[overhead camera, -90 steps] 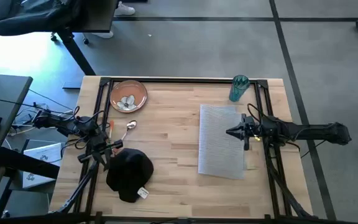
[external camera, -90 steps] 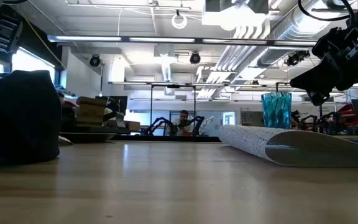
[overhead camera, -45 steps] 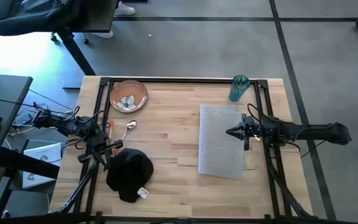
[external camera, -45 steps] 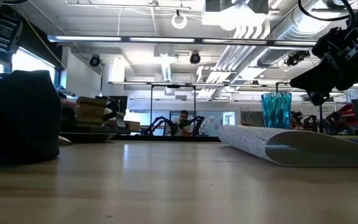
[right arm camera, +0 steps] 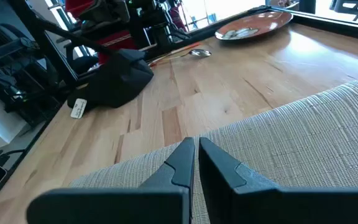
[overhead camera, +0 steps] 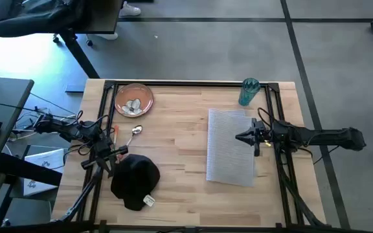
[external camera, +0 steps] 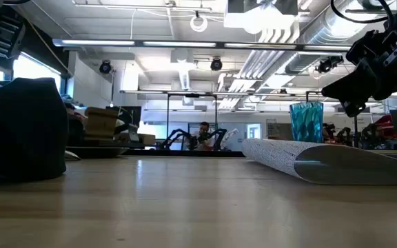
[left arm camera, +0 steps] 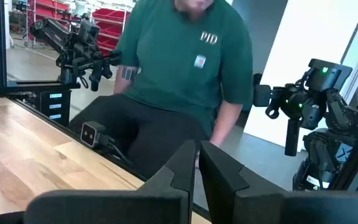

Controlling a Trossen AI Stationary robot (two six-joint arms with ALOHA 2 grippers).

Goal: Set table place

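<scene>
The grey woven placemat (overhead camera: 230, 154) lies on the table (overhead camera: 180, 129) toward its right side; in the low view the placemat's (external camera: 322, 162) end curls up a little. My right gripper (overhead camera: 238, 137) hovers shut above the placemat, clear of it (external camera: 355, 88) (right arm camera: 196, 147). The black napkin (overhead camera: 136, 180) sits bunched at the near left. My left gripper (overhead camera: 116, 155), shut (left arm camera: 197, 149), is held just left of the napkin, touching nothing. The orange-brown plate (overhead camera: 133, 99) and the teal cup (overhead camera: 248, 91) stand along the far edge. Orange-handled cutlery (overhead camera: 118, 133) and a spoon (overhead camera: 135, 131) lie near the plate.
A pale flower design is on the plate. A black rail frame (overhead camera: 193, 83) edges the tabletop. Bare wood stretches between the napkin and the placemat (overhead camera: 180, 149). A person in a green shirt (left arm camera: 185, 56) sits beyond the table's edge in the left wrist view.
</scene>
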